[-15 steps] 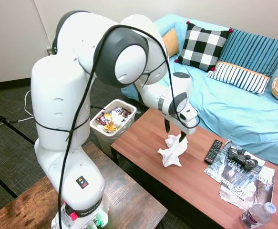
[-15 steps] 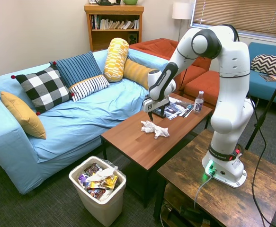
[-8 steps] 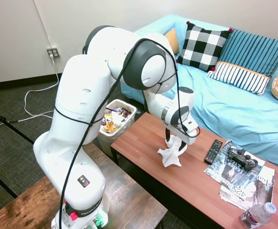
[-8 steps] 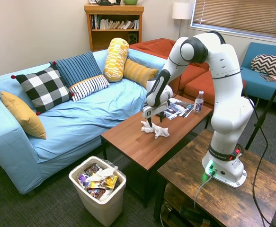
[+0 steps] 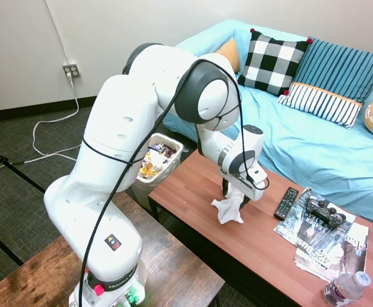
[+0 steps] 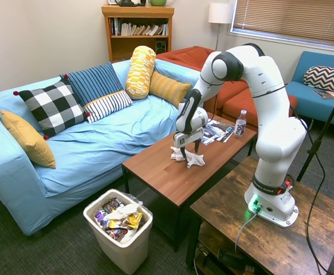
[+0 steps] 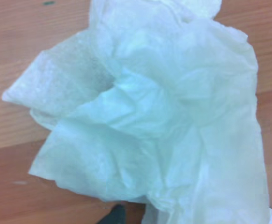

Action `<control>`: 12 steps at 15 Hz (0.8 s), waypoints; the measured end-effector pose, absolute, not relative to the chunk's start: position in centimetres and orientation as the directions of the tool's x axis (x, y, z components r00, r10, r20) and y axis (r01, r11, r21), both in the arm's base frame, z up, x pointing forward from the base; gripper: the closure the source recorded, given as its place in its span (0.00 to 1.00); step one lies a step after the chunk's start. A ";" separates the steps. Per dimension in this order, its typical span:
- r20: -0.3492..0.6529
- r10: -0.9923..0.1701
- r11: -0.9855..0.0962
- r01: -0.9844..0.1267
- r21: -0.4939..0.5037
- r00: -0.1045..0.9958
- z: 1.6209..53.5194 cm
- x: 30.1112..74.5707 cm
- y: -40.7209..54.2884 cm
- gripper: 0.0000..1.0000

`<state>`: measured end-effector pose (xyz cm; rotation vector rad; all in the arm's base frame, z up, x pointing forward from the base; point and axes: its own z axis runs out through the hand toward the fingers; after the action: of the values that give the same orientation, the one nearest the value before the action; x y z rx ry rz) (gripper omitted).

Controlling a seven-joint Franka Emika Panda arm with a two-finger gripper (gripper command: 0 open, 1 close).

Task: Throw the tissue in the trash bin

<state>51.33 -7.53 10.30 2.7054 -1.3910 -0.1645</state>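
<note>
You are looking at the gripper (image 6: 188,153) sitting right down on the tissue (image 6: 190,157), its dark fingers spread apart and straddling the crumpled wad, not yet pinching it. The tissue is lying on the coffee table (image 5: 192,185), toward the arm's side of the top, with the remote (image 5: 286,203) at about 3 o'clock from it in the first exterior view and the trash bin (image 5: 152,161) on the floor at about 10 o'clock. The risk I am seeing is a thin grip: this is soft, wrinkled, loosely folded paper, so the fingers may be catching only one flap, and the wad could unfurl, tear or slip out on the way to the bin. The table is smooth reddish wood, so the light tissue may also be sliding sideways instead of being gathered as the fingers come together.
</note>
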 end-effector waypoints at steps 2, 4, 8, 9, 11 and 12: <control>-0.068 -0.811 -0.584 -0.801 0.130 0.581 9.7 51.3 -7.7 1.00; -0.075 -0.811 -0.585 -0.801 0.124 0.581 9.3 51.5 -7.7 1.00; -0.085 -0.816 -0.579 -0.808 0.114 0.572 9.2 51.5 -7.8 1.00; -0.087 -0.817 -0.577 -0.809 0.112 0.571 9.2 51.5 -7.8 1.00; -0.090 -0.819 -0.573 -0.812 0.112 0.566 9.1 51.5 -7.9 1.00; -0.092 -0.821 -0.572 -0.813 0.113 0.564 9.0 51.4 -7.9 1.00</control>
<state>51.39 -7.87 8.97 2.7272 -1.4254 -0.2072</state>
